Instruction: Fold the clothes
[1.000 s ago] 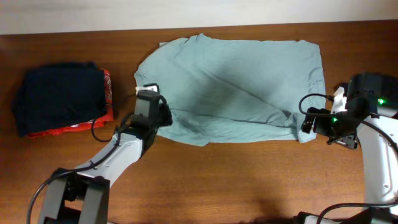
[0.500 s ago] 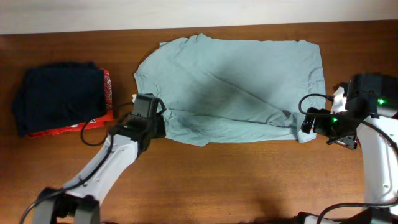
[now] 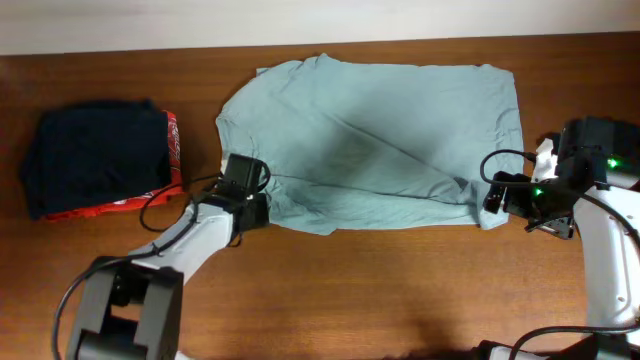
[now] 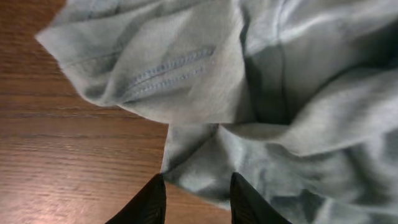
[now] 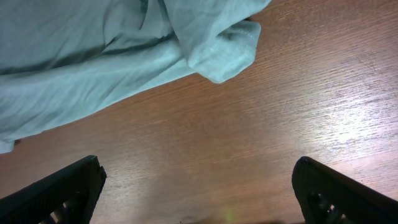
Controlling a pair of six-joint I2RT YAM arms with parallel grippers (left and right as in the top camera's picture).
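Watching the overhead view, you see the left arm has swung down and in over the last second. Its left gripper (image 4: 198, 186) now sits low at the near-left edge of the T-shirt (image 3: 380, 130), rather than up beside the sleeve. Its fingers stand narrowly parted and unclenched, with the cloth's bottom edge lying just ahead of and between the tips. That likely puts you at the point of pinching this corner for the first fold.

The right gripper (image 5: 196, 168) has not moved. Its fingers are spread wide and hold nothing, over bare table (image 3: 400, 290) with the shirt's near-right corner just ahead of it.

The shirt lies spread flat between the two tools, pale grey-blue, soft and creased, with one long diagonal wrinkle. Just in front of the left fingers the sleeve (image 4: 155, 68) folds over the body cloth, its double line of stitching (image 4: 168, 68) plain to see.
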